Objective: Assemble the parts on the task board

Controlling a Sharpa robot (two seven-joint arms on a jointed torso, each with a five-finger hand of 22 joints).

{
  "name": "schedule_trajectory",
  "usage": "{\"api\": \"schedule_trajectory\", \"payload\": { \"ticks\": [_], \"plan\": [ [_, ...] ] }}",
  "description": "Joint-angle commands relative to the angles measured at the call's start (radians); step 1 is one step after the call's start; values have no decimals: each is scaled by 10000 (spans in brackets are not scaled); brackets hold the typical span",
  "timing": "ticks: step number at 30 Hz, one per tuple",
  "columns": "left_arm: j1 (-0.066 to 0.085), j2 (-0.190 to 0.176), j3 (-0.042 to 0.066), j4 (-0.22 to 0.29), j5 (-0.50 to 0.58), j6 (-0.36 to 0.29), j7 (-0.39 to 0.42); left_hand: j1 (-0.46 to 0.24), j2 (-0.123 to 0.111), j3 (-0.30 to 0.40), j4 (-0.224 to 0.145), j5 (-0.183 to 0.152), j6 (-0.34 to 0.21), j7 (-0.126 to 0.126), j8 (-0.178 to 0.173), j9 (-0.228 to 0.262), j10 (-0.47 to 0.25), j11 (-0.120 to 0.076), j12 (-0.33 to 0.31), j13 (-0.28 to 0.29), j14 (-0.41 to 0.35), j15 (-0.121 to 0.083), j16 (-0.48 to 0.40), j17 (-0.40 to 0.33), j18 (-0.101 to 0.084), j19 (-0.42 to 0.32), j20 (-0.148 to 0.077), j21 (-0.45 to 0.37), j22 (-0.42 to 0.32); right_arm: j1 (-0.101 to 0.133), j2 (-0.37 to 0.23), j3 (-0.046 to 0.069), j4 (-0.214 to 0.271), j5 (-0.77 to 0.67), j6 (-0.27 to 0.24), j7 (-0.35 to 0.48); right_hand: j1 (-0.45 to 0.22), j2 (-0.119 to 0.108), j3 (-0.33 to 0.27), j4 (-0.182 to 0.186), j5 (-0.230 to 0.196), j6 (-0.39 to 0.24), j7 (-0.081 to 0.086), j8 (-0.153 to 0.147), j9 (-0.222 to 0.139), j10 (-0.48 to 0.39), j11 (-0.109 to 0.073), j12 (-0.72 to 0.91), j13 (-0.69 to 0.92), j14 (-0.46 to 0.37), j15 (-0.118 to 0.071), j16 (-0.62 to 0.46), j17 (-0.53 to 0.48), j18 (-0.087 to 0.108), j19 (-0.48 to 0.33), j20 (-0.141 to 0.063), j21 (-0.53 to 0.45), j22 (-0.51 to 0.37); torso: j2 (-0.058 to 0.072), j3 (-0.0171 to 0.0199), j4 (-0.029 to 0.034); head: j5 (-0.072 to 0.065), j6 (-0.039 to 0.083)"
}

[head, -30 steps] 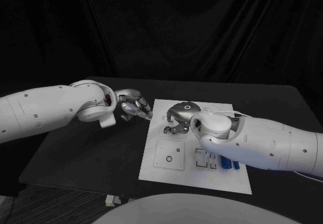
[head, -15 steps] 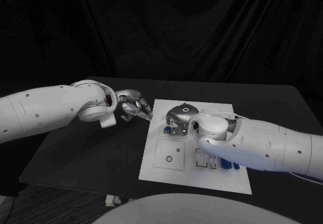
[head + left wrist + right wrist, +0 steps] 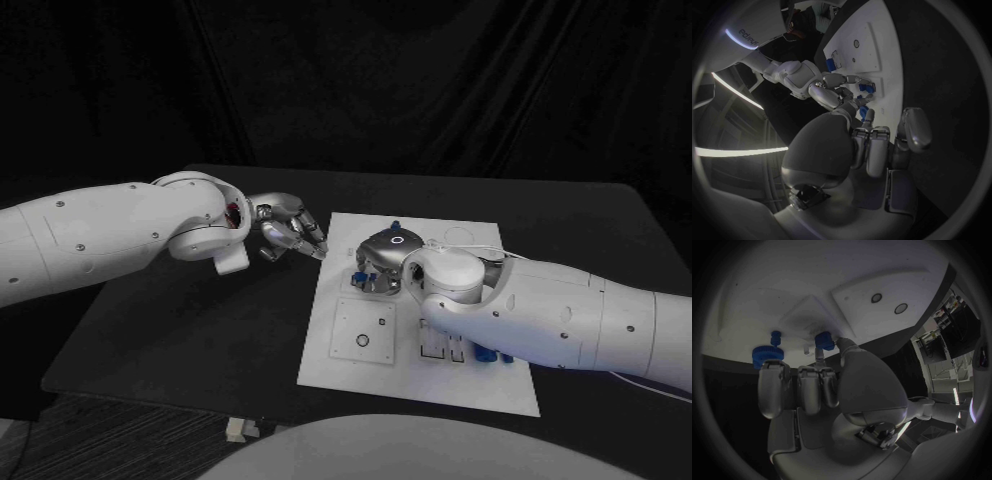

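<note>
The white task board (image 3: 411, 385) lies in the middle of the black table. My right hand (image 3: 381, 262) is low over the board's far left part. Its thumb and a fingertip pinch a small blue part (image 3: 824, 340) at the board's surface (image 3: 786, 300). A blue gear-like part (image 3: 768, 351) stands just behind the hand. Two blue parts (image 3: 488, 352) stand at the board's near right, half hidden by my right forearm. My left hand (image 3: 289, 233) hovers off the board's far left corner, fingers curled in, holding nothing.
A square plate with a ring and small holes (image 3: 364, 331) sits on the board's near left, with narrow slots (image 3: 431, 338) beside it. My right forearm (image 3: 562, 315) covers the board's right side. Bare black table (image 3: 202, 330) stretches left of the board.
My right arm has slid slightly left and toward me, covering more of the board's right side and baring a small blue piece behind the hand. The left hand has kept still.
</note>
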Motion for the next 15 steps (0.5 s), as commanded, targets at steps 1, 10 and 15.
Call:
{"api": "schedule_trajectory", "payload": {
  "ticks": [1, 10, 15],
  "plan": [
    [-21, 25, 8, 2, 99, 153, 26, 25, 10, -10, 67, 4, 79, 3, 37, -23, 566, 62, -78, 2282, 1037, 77, 39, 2611, 138, -89, -12, -80, 1539, -66, 2, -17, -71, -14, -39, 148, 125, 35, 150, -53, 149, 127, 2, 73, -25, 1041, 106, 35, 2635, 1047, 72, 30, 2634, -145, 433, 1, -24, 2205, 3, 1, 2, -1, -1],
    [-41, 79, 8, -49, 99, 237, -20, 67, 53, 30, 71, 24, 105, 0, 48, -106, 545, 61, -100, 2267, 1022, 80, 21, 2596, 145, -120, -9, -119, 1528, -77, -33, -17, -89, 58, -366, 388, 385, 73, 615, -423, 860, 511, -69, 274, -47, 1041, 110, 35, 2635, 1047, 55, 30, 2634, -127, 391, 0, -95, 2182, 2, -2, 0, -10, -1],
    [-63, 114, 8, -83, 99, 284, -45, 124, 76, 71, 54, 51, 135, -2, 63, -179, 530, 59, -113, 2257, 1011, 80, 7, 2584, 155, -153, -7, -164, 1516, -78, -65, -17, -48, 83, -555, 520, 593, 87, 929, -743, 955, 869, -152, 480, 9, 1041, 83, 35, 2635, 1047, -14, 30, 2634, -124, 383, -54, -103, 2180, 3, -1, 2, -8, -1]
  ]
}}
